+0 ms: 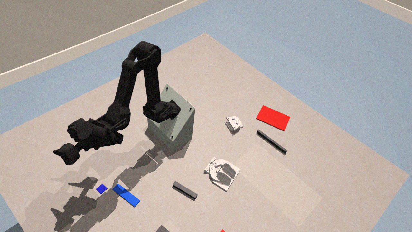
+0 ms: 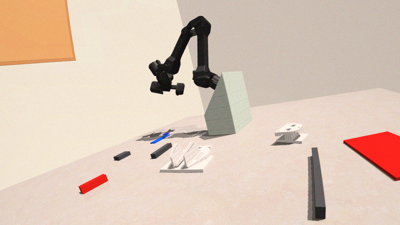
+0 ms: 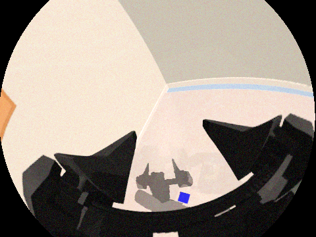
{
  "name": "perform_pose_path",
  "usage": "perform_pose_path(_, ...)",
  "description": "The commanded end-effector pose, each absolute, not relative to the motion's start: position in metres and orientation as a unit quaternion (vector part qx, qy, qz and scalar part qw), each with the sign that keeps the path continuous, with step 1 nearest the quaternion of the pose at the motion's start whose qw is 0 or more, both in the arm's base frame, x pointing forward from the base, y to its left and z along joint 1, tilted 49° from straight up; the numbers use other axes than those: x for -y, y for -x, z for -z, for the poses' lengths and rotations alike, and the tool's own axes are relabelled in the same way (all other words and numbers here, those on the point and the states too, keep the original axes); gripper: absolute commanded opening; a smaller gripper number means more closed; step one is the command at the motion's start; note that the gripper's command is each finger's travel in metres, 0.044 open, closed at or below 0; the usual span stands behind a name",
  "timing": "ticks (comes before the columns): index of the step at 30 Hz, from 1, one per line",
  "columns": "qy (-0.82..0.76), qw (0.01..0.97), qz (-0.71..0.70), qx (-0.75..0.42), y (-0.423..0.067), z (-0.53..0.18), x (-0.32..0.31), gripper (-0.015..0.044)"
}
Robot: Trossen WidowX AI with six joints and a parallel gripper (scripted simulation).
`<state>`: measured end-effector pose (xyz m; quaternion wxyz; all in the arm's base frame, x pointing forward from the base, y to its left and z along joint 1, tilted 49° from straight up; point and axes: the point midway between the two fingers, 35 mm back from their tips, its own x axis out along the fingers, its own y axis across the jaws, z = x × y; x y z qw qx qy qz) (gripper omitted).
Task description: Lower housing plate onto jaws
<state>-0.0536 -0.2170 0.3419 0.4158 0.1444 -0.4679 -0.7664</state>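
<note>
The white housing plate (image 1: 238,120) (image 2: 282,131), with two round holes, rests raised on a small white stand (image 2: 305,136). Apart from it, the white base (image 1: 227,188) (image 2: 192,170) lies flat on the table and bears two white jaws (image 2: 189,157), which rise at a slant side by side. The pins and stubs are at its narrow end, uncovered, too small to make out closely. My gripper (image 2: 168,88) (image 3: 170,128) is open and empty. It hangs high above the table, far from both the housing plate and the base.
The green-grey arm mount (image 1: 184,127) (image 2: 223,109) stands behind the base. Dark bars (image 1: 271,141) (image 1: 184,190) (image 2: 122,155), a red panel (image 1: 273,118), a red bar (image 2: 93,183), a blue strip (image 1: 126,195) and a dark-blue square (image 1: 101,188) (image 3: 184,197) lie around.
</note>
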Motion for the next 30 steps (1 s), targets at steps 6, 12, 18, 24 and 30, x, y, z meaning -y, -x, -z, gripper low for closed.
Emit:
perform_pose_path(6, -0.179, 0.488, 0.756, 0.398, 0.012, -0.329, 0.244, 0.0440)
perform_pose_path(12, -0.197, 0.523, 0.747, 0.361, -0.010, -0.321, 0.255, 0.0440)
perform_pose_path(18, -0.208, 0.568, 0.741, 0.292, -0.046, -0.308, 0.268, 0.0440)
perform_pose_path(24, -0.214, 0.615, 0.727, 0.219, -0.085, -0.293, 0.276, 0.0440)
perform_pose_path(30, -0.211, 0.662, 0.704, 0.146, -0.124, -0.278, 0.276, 0.0440)
